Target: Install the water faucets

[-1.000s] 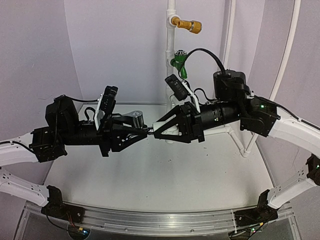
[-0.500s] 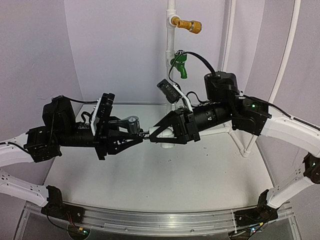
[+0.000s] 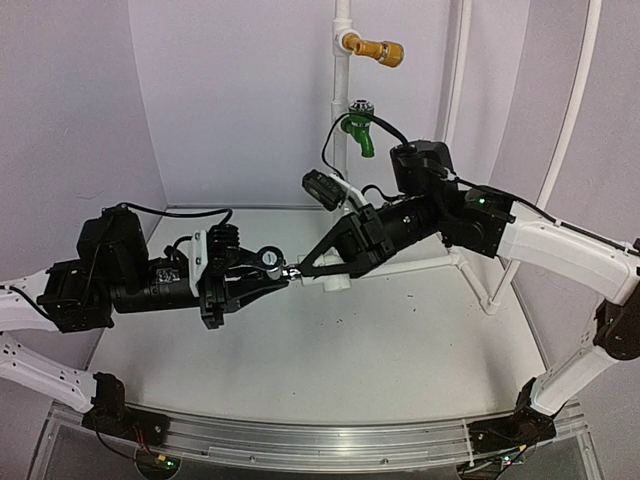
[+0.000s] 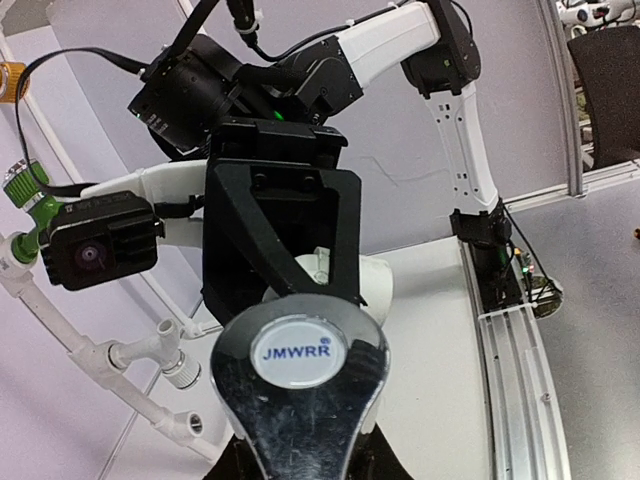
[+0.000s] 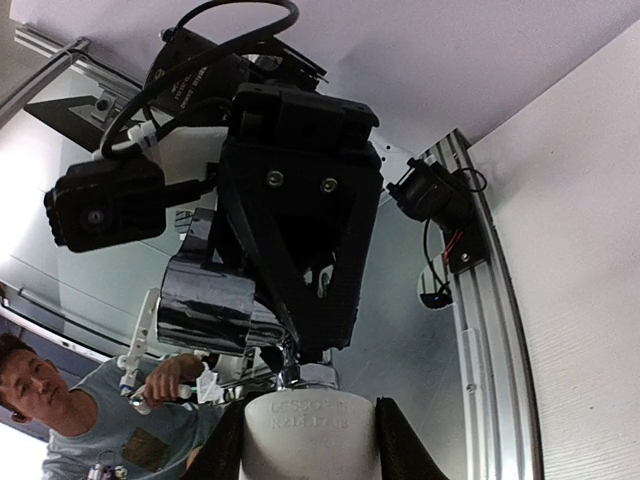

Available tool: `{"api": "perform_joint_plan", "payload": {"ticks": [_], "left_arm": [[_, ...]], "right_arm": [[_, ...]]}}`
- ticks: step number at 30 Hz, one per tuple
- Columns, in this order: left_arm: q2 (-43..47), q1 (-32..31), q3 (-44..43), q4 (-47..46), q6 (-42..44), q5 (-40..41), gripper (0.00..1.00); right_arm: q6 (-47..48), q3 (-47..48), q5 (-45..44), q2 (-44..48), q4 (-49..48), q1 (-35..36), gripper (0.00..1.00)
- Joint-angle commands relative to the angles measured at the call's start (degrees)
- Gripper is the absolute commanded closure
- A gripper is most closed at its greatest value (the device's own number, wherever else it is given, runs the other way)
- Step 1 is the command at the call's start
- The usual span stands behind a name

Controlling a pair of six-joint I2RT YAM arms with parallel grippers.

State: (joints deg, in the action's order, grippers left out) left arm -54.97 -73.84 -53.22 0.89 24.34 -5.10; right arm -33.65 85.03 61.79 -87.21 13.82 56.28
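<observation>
The left gripper (image 3: 278,270) pinches the shiny silver metal tap (image 3: 268,258) tight. The right gripper (image 3: 312,270) squeezes the short white plastic fitting (image 3: 336,281). They look to be joining the two; next, I think, comes a straight, careful twist.

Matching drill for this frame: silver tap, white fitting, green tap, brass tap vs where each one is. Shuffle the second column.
1. silver tap
2. white fitting
3. green tap
4. brass tap

A. on the white upright pipe, above the other mounted tap
B. held in the right gripper
C. held in the left gripper
D. on the upright pipe, below the other mounted tap

Pairs: 1-C, 2-B, 3-D, 4-A
</observation>
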Motion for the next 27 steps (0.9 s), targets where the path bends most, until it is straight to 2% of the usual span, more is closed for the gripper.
{"api": "perform_joint_plan", "payload": {"ticks": [1,8,10,12,13,14,19,21,24,27], "left_arm": [[-6.83,-3.85,-0.71,2.58,10.20,10.89,1.00],[-6.55,-4.44,-0.27,2.73,8.20,13.36,1.00],[-5.34,-4.43,-0.09,2.47,5.43,12.71,1.00],[-4.16,-4.37,0.30,2.23,3.20,12.53,1.00],[-3.64,-4.36,0.60,2.12,2.30,12.50,1.00],[-3.05,-4.34,0.94,1.90,1.30,12.61,1.00],[-0.94,-4.25,2.73,-0.24,-2.14,13.66,1.00],[-0.25,-4.10,3.83,-1.55,-3.47,13.85,1.00],[0.85,-3.13,5.20,-4.03,-6.11,13.07,1.00],[2.02,-1.11,6.36,-5.89,-9.92,10.78,1.00]], "right_arm": [[-9.34,2.22,4.16,-3.00,-6.70,0.50,1.00],[-8.25,0.55,3.88,-2.49,-6.37,-0.03,1.00],[-6.53,0.54,2.83,-2.26,-6.24,-0.51,0.86],[-5.42,0.62,1.86,-2.10,-6.18,-1.29,0.79],[-5.06,0.60,1.34,-2.08,-6.18,-1.68,0.73],[-4.89,0.52,0.95,-2.06,-6.18,-2.14,0.62],[-4.53,0.47,-0.25,-2.18,-6.17,-3.39,0.33],[-4.35,0.48,-0.64,-2.17,-6.17,-3.97,0.26],[-3.01,1.29,-1.51,-2.06,-6.15,-4.88,0.04],[0.59,2.85,-4.62,-1.65,-5.51,-6.76,0.02]]}}
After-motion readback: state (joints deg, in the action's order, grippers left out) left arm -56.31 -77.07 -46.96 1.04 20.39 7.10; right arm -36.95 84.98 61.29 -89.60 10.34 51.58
